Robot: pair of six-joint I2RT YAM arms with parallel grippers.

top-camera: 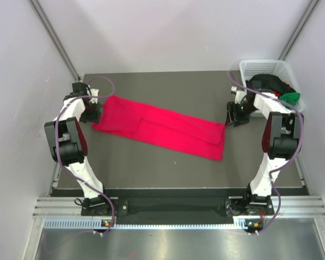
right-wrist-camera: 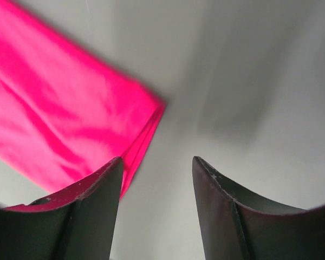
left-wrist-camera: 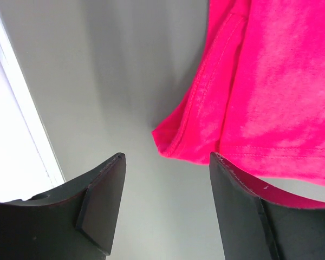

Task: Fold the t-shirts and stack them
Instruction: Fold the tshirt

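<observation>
Left tool and right tool, both spread wide, flank opposite ends of the pink t-shirt.

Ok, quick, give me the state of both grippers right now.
Left gripper: open, holding nothing, at one end of the pink t-shirt.
Right gripper: open, holding nothing, at the other end.

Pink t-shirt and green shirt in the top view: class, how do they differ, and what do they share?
The pink t-shirt lies flat in a long folded strip on the table; the green shirt is bunched in the white basket. The pink t-shirt shows almost whole; the green shirt is mostly hidden. Both are plain coloured cloth.
</observation>
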